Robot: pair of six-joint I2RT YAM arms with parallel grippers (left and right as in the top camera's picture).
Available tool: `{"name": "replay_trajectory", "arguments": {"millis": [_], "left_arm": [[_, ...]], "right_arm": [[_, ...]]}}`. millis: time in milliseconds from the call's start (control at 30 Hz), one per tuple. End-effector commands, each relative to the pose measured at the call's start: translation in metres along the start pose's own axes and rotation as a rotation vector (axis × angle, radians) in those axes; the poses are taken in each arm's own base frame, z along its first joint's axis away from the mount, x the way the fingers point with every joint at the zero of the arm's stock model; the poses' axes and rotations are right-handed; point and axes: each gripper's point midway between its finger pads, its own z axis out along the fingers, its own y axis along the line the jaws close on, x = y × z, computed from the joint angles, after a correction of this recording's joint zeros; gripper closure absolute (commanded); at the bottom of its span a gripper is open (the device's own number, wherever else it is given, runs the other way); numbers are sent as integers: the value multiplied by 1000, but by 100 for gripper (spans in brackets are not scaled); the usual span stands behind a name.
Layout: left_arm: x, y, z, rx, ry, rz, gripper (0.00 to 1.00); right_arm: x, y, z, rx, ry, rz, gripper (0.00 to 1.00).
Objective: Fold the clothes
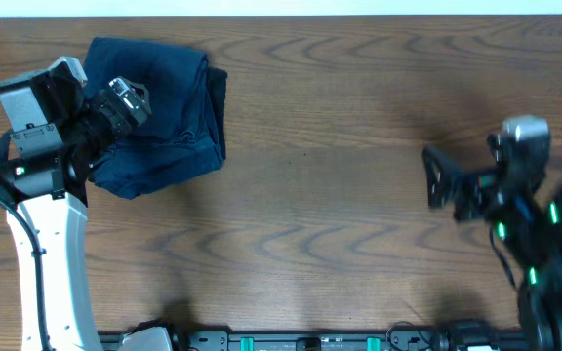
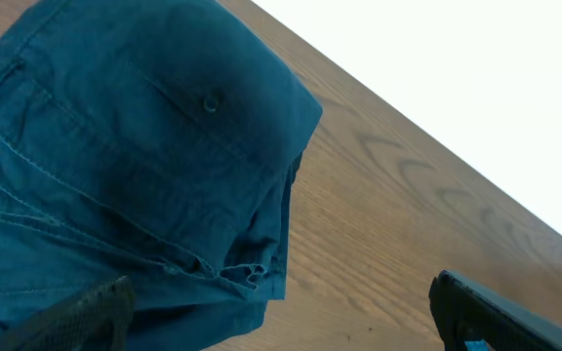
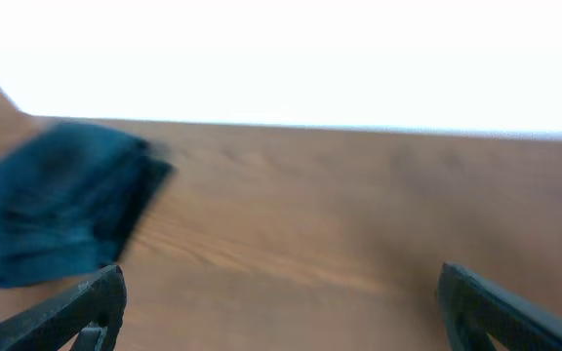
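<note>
we reckon the clothes (image 1: 159,112) soft, floppy; grab thick folded edge. left fingers (image 2: 86,314), right fingers (image 3: 71,314) both spread, empty.

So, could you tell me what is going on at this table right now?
Two robot arms are working on folding clothes. A dark blue garment lies as a folded bundle at the left end of the wooden table. The left gripper hovers open at its edge, holding nothing. The right gripper, also open and empty, is at the right side, away from the fabric.
</note>
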Motion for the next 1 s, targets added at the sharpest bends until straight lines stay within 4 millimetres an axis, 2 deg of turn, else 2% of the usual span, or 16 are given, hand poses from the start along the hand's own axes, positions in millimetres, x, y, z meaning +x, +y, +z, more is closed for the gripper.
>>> {"name": "replay_trajectory", "arguments": {"millis": [0,133,233,333,500,733,967], "left_arm": [[0,-2,0,6,3,2,2],[0,-2,0,6,3,3,2],[0,-2,0,6,3,3,2],[0,-2,0,6,4,2,2],[0,-2,0,6,3,3,2],[0,-2,0,6,3,3,2],[0,-2,0,6,3,3,2]], "right_arm": [[-8,14,-31,-6,-100,-67,1],[1,19,-65,-16,-204,-87,1],[19,17,-72,-20,-249,-92,1],[36,13,-65,-21,-283,-96,1],[58,7,-43,-27,-343,-103,1],[81,0,-13,-37,-433,-114,1],[103,-10,7,-20,-479,-114,1]]}}
